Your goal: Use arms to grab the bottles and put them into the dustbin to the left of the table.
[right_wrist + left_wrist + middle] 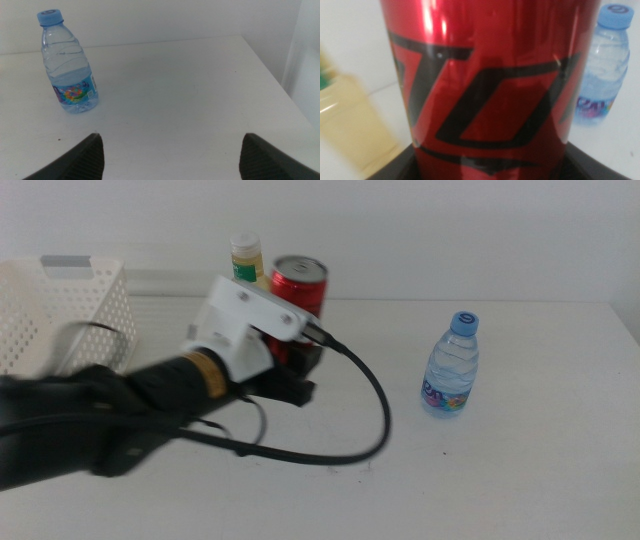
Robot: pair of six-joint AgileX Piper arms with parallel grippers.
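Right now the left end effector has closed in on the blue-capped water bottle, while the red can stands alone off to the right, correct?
No, swapped. The left end effector is at the red can, which fills the left wrist view; the water bottle stands alone to the right, as the middle view shows.

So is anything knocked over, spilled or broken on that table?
Nothing stands out. The red can, the yellow-liquid bottle behind it and the water bottle all stand upright on the dry table. The left gripper is around the can; the right gripper waits, open.
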